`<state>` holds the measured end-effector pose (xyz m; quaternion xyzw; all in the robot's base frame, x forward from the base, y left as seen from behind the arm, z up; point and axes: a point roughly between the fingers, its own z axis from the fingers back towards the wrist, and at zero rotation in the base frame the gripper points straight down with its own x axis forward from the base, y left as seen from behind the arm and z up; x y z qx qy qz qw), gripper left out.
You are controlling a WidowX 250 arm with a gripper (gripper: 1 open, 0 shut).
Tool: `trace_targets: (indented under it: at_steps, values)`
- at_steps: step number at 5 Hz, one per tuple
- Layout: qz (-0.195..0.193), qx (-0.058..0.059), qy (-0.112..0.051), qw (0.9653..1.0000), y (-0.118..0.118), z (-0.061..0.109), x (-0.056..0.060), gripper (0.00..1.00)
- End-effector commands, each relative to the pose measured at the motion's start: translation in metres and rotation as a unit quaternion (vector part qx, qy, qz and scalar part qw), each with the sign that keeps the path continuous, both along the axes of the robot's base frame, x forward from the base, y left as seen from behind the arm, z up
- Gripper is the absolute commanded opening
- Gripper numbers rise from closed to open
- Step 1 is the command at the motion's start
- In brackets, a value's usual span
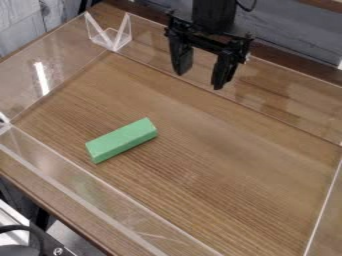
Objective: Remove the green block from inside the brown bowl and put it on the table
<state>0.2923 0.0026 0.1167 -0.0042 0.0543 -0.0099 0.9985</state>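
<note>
In the lower left of the frame, a bright green, matte, elongated rectangular block lies flat on the broad brown wood-grain bench, its long axis running diagonally from lower left up toward the right. Nothing touches it; bare wood shows on every side of it, and it sits well apart from the arm. No bowl shows anywhere on the surface. Low clear acrylic walls ring the bench, catching pale reflections along the near and left edges, and in the upper left corner a small clear V-shaped acrylic piece stands by the far wall. At the top centre of the frame the black end effector hangs from its arm with its fingers pointing down at the wood, spread wide with open air between them and nothing pinched there. Its tips hang above the far part of the bench, near the back wall, and a faint dark reflection of it shows on the glossy wood to the right of it. The green block is toward the near left from the end effector, with a wide stretch of empty grain between the two. Beyond the far wall a pale wall of grey-white boards shows at the upper left.
</note>
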Motion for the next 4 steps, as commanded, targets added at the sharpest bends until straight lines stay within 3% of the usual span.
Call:
trace_targets:
  at_steps: [1, 4]
  values:
    - [0.002, -0.002, -0.034, 0.9994, 0.0029, 0.0157, 0.0110, 1.00]
    - [-0.001, -0.007, -0.041, 0.9991, 0.0045, 0.0179, 0.0157, 1.00]
